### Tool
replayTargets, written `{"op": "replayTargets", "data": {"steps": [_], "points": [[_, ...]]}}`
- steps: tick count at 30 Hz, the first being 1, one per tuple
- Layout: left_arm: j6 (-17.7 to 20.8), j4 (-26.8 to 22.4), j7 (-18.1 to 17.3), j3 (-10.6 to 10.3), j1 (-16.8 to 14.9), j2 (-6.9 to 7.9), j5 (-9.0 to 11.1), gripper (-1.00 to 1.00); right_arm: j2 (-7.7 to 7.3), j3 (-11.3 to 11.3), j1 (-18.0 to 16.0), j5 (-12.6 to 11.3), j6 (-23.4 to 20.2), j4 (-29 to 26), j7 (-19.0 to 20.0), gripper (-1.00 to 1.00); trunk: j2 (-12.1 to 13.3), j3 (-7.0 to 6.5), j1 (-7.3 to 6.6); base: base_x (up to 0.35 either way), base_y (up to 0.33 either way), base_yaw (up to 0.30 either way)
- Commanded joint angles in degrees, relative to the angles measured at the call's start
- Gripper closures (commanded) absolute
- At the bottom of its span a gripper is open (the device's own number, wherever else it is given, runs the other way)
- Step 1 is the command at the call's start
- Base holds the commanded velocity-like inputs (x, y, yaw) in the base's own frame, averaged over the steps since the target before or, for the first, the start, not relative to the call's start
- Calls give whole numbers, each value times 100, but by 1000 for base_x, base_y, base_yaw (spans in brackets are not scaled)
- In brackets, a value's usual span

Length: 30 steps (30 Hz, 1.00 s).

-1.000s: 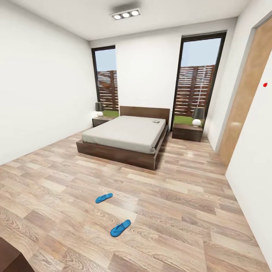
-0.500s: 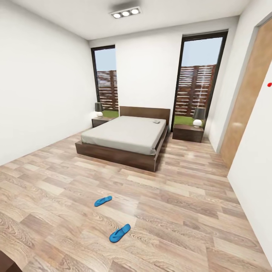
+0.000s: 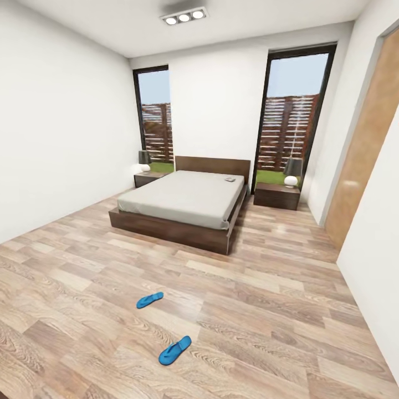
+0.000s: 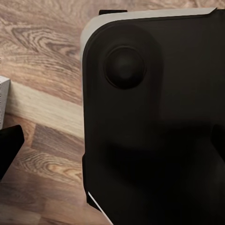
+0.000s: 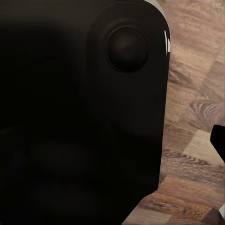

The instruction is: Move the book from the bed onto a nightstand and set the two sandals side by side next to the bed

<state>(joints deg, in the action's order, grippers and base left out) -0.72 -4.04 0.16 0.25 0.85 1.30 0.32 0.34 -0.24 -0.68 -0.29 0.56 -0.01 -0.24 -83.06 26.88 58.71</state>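
White walls and a light brown wood-plank floor [image 3: 266, 288] with visible grain frame the bedroom; two tall dark-framed windows [image 3: 291, 111] sit in the far wall. Low dark-brown platform bed [image 3: 183, 213] against that wall, plain headboard, flat light-grey mattress. Small flat object near the head end of the mattress, likely the book [image 3: 229, 179]; too small to read its cover. Glossy dark-brown nightstand [image 3: 276, 195] on one side of the bed, second nightstand [image 3: 147, 178] on the other, each carrying a lamp.

Two thin bright blue sandals lie on open floor, well apart from the bed and from each other: far sandal [image 3: 149, 300], near sandal [image 3: 174, 349].

Both wrist views: smooth black rounded robot housing [image 4: 154, 117] with a round boss, plank floor beyond. Cannot tell either gripper's finger opening.
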Motion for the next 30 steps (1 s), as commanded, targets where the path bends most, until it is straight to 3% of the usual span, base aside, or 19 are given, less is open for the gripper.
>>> {"op": "replayTargets", "data": {"steps": [1,30], "points": [[-7,-9,2,1,3,1,3,-100,1,-2,-2,-4,6,1,-3,-100,-2,4,1,142,5,0],[-13,-9,2,2,3,9,3,-100,0,24,-2,6,6,1,-3,-100,-2,4,1,149,81,0]]}}
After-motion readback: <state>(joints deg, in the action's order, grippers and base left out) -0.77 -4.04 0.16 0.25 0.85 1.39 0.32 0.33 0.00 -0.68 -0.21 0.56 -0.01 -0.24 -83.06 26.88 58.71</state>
